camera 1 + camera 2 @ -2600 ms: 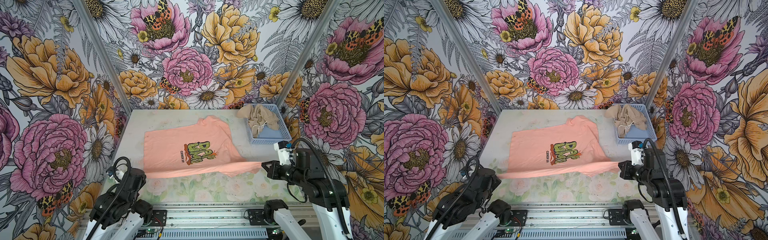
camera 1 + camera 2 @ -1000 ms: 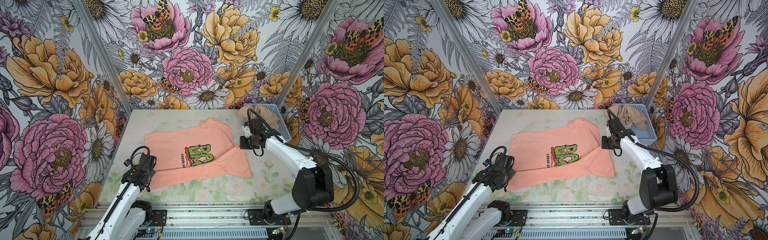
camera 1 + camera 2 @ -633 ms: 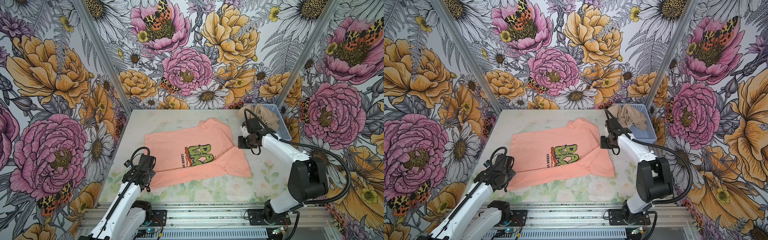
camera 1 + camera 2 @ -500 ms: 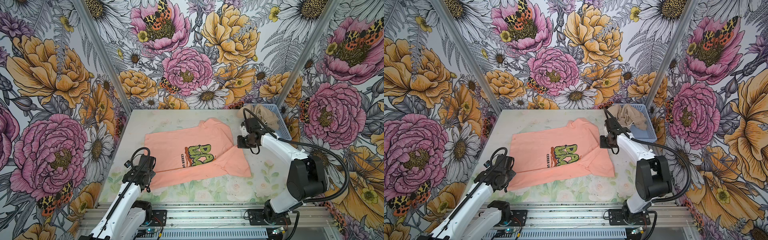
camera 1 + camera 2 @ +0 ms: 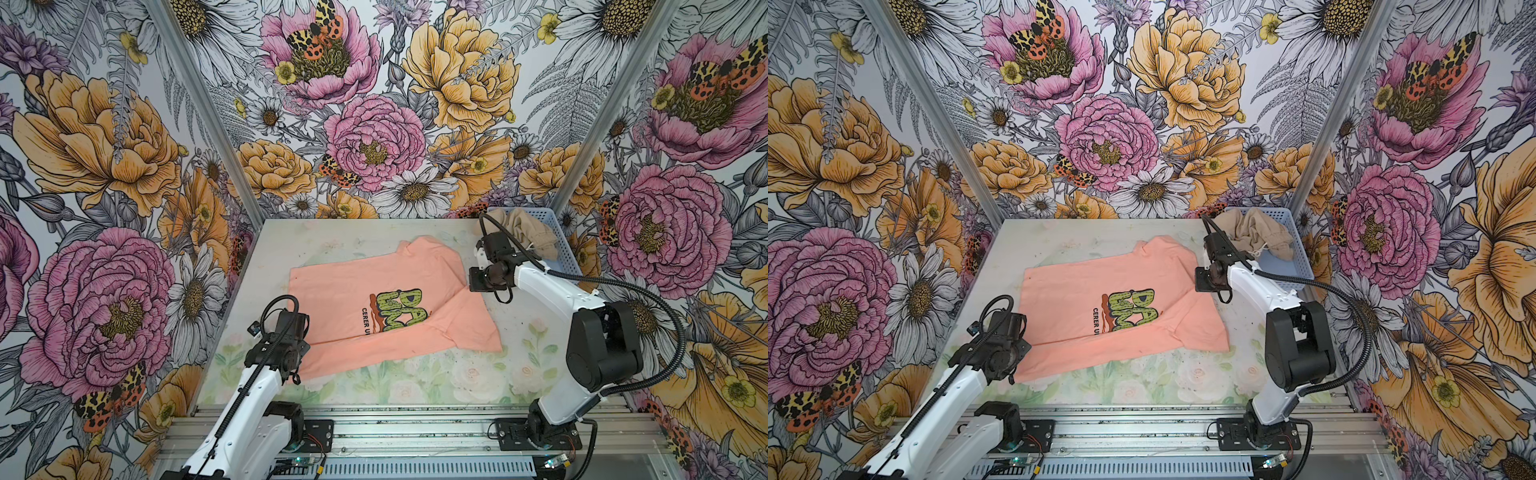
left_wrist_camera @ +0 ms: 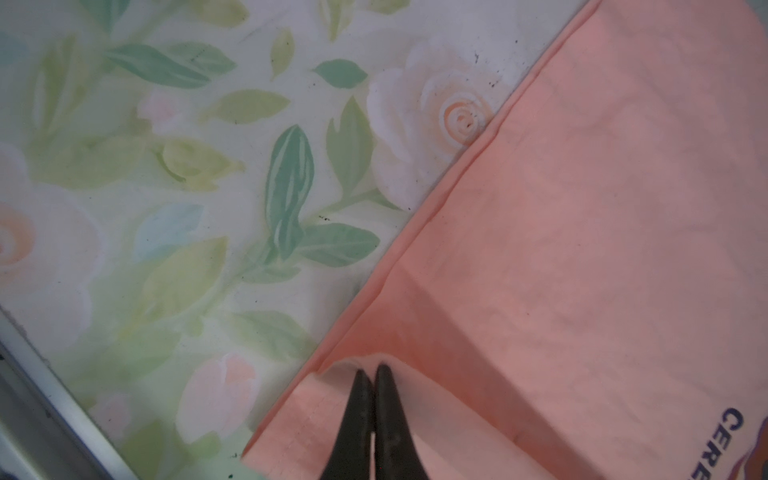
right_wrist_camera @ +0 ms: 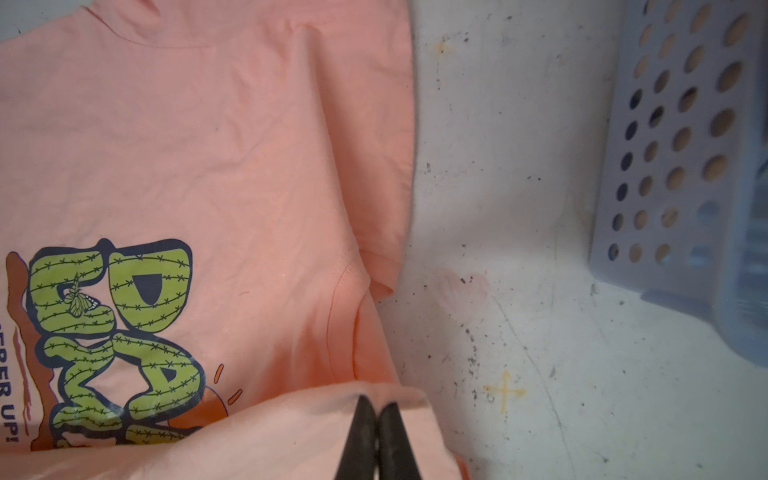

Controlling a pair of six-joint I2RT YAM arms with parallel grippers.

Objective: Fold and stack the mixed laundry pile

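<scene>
The salmon-peach T-shirt lies on the table with its green-orange graphic facing up. Its front part is folded over along a slanting crease. My left gripper is shut on the shirt's edge near the front-left corner. My right gripper is shut on a lifted corner of the shirt, close to the sleeve and near the basket. The beige garment with its white drawstring sits crumpled in the basket.
The light blue perforated basket stands at the back right corner, just beyond my right gripper. Floral walls close in the table on three sides. A metal rail runs along the front edge.
Both grippers lowered the shirt's front hem, the right one carrying it far back toward the basket, folding the cloth over. Over the last second the right gripper only crept slightly left.
</scene>
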